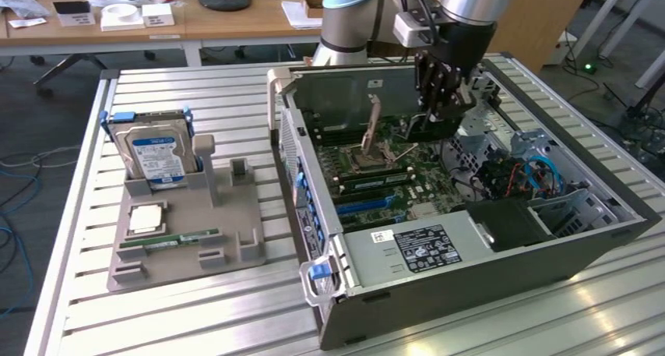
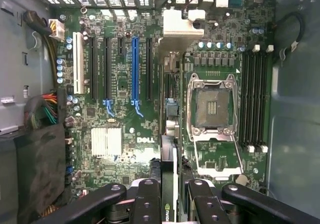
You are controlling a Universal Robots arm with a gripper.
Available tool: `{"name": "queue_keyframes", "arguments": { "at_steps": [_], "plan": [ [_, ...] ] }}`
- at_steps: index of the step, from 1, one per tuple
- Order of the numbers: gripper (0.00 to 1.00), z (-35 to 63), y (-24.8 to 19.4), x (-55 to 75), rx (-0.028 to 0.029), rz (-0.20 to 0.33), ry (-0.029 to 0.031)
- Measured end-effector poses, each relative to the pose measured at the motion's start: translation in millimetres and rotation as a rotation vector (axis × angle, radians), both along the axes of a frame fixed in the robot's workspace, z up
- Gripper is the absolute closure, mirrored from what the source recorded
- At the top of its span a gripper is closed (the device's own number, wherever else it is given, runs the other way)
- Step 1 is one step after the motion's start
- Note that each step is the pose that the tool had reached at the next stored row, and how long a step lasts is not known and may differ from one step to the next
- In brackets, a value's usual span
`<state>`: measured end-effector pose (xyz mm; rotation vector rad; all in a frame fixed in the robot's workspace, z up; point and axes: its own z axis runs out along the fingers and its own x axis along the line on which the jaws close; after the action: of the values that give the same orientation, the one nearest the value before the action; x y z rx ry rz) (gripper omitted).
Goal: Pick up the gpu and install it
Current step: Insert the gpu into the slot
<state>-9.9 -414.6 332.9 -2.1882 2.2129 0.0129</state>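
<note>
— The claw (image 2: 172,185) is clamped on the gpu (image 2: 168,209), held on edge over the middle of the motherboard (image 2: 100,111), inside the case (image 1: 468,286).
— It hangs beside the blue slot (image 2: 134,68), not over it. Lowered off-line, it'd likely jam on board parts.

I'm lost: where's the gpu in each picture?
Exterior view: the gpu hangs from the end effector above the motherboard in the open case.
Wrist view: the gpu sits edge-on between the end effector's fingers.
Shared landmark: the blue slot on the motherboard.
</note>
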Motion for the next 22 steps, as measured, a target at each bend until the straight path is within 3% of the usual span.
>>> {"name": "queue_keyframes", "arguments": {
  "at_steps": [22],
  "plan": [
    [0.74,-29.8,0.0,-16.9,0.0001,0.0,0.0002]
  ]
}}
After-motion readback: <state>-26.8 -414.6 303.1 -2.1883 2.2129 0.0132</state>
